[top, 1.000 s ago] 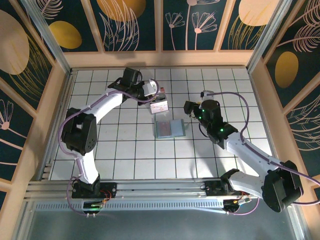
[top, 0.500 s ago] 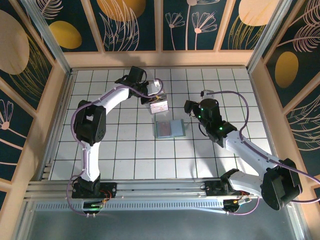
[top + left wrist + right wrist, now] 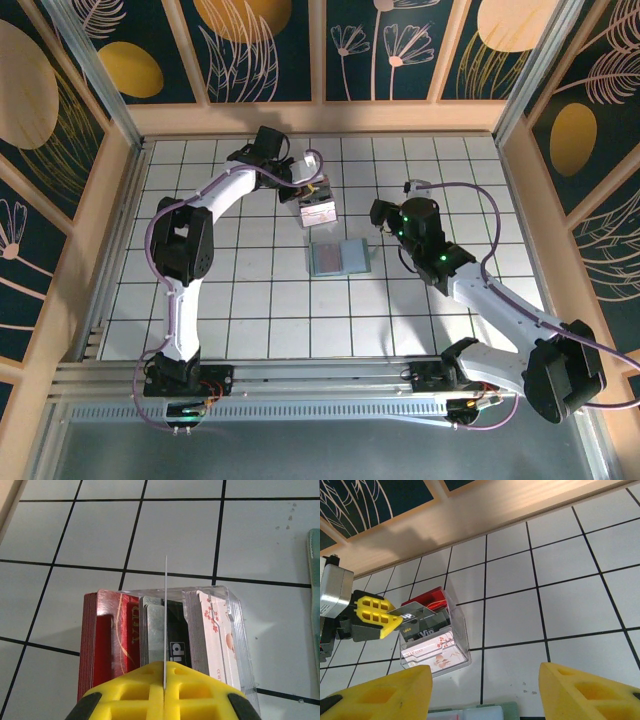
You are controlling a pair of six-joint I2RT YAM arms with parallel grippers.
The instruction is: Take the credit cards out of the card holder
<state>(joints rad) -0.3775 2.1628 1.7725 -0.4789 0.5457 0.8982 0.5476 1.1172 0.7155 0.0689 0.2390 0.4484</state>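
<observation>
The card holder (image 3: 340, 257) lies open and flat on the tiles mid-table; its edge shows in the left wrist view (image 3: 315, 565) and the right wrist view (image 3: 470, 713). My left gripper (image 3: 305, 192) (image 3: 163, 680) is shut on one thin credit card (image 3: 164, 620), seen edge-on, a grey card (image 3: 415, 614) in the right wrist view. It hangs over a clear box (image 3: 320, 212) (image 3: 235, 630) (image 3: 457, 630) that holds upright stacks of red, dark and white-pink cards. My right gripper (image 3: 385, 215) (image 3: 485, 680) stands open just right of the holder, nothing between its fingers.
A wooden wall (image 3: 510, 510) borders the tiled table behind the clear box. Bare white tiles (image 3: 250, 310) stretch in front of the holder, and more lie to the right of the box (image 3: 570, 605).
The left arm has swung its elbow inward and turned its wrist, keeping the card over the clear box. The right arm and the card holder have not moved.
</observation>
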